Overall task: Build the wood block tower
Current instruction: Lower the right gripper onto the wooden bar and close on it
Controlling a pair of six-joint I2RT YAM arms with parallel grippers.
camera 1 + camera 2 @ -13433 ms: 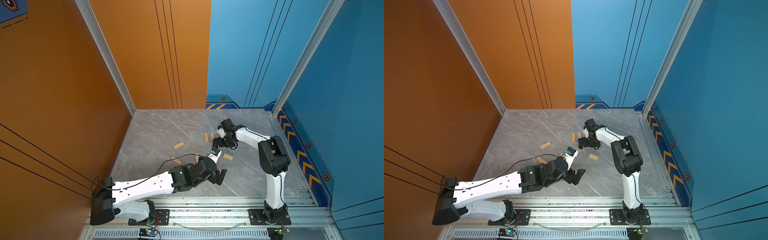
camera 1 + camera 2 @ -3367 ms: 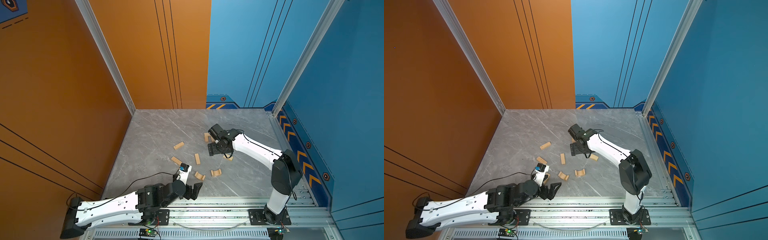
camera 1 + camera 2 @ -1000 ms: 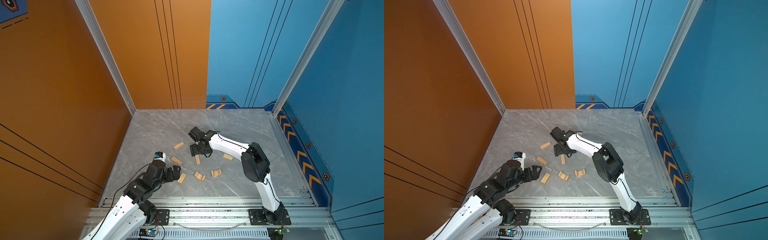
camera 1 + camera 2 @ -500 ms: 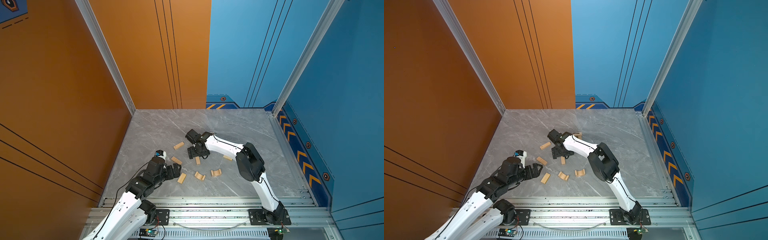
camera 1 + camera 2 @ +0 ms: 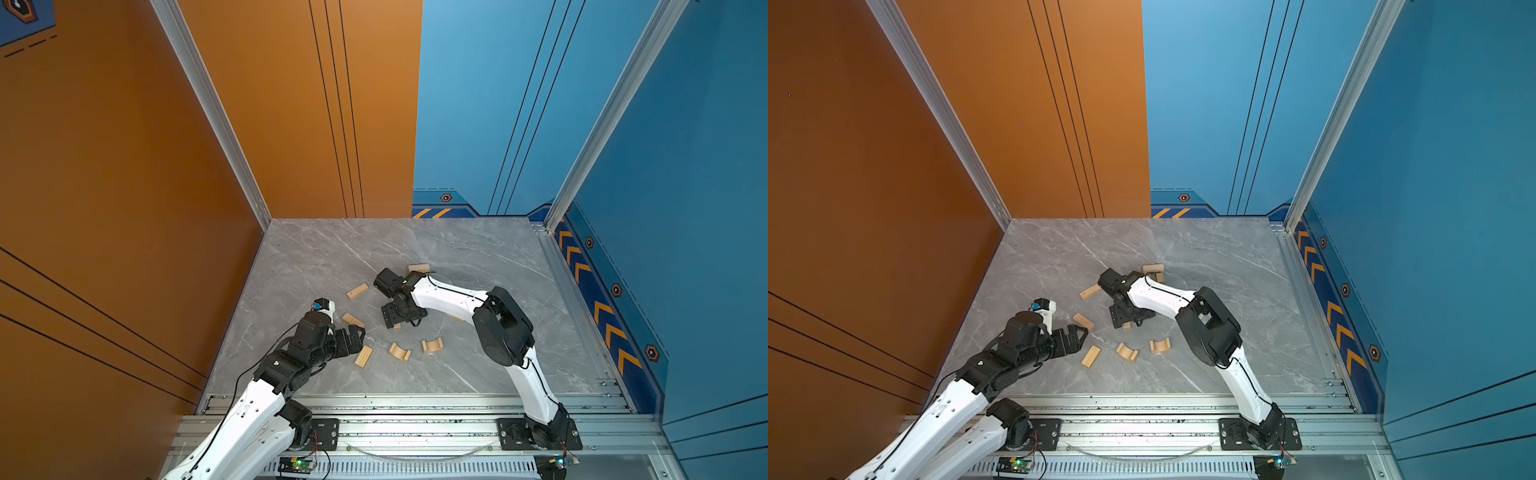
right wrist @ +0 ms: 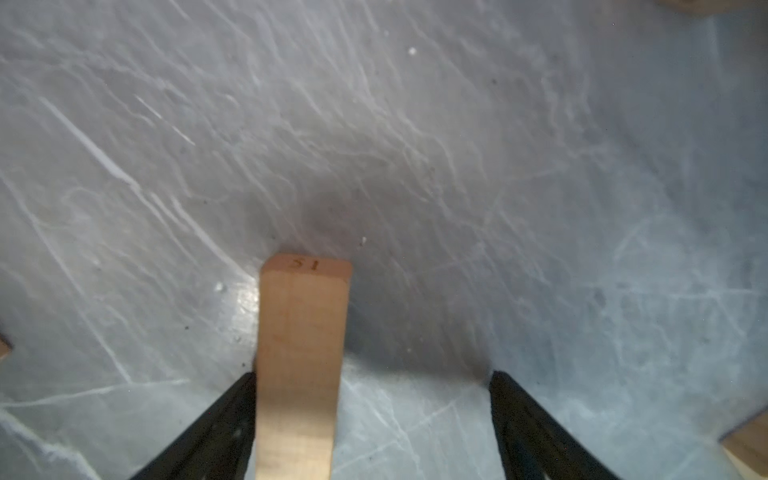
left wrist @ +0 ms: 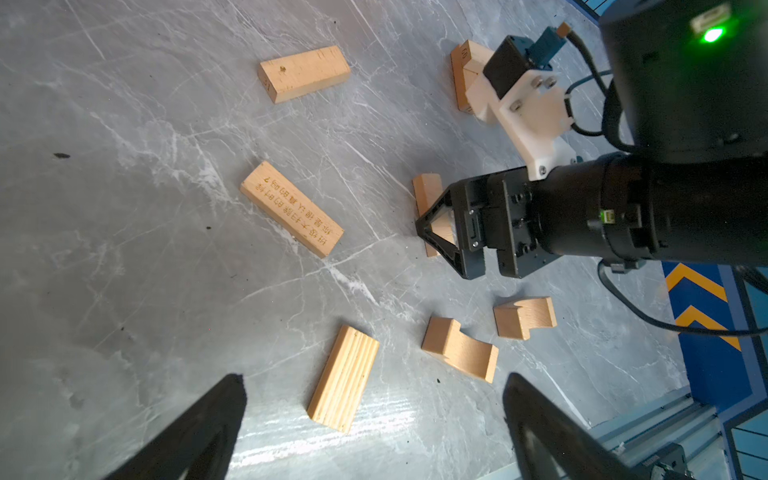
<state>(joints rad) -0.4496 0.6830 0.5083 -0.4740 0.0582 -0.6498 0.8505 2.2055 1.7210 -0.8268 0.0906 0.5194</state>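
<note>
The wood blocks (image 7: 460, 349) lie loose on the grey marbled table (image 5: 332, 257), most of them between the two arms. The left pincer (image 5: 360, 338) hangs low at the near left of the scatter, its jaws wide apart and empty. A grooved slab (image 5: 363, 356) lies flat just beside its tips. To the right of the slab sit one arch (image 5: 400, 352) and a second arch (image 5: 432, 345), close together but apart, hollows upward.

Behind the left pincer lies an engraved bar (image 7: 292, 208), and farther back a plain bar (image 7: 304, 74), both flat and well apart.

The right pincer (image 5: 401, 323) points down at the middle of the table with its jaws spread. A short bar (image 6: 299, 365) lies between them, one finger (image 6: 232, 399) against its side and the other finger (image 6: 523, 407) well clear of it, so nothing is clamped.

At the back, beside the right forearm, stands a small cluster (image 5: 1153, 270). It looks like two or three blocks set together, though the arm hides part of it.
</note>
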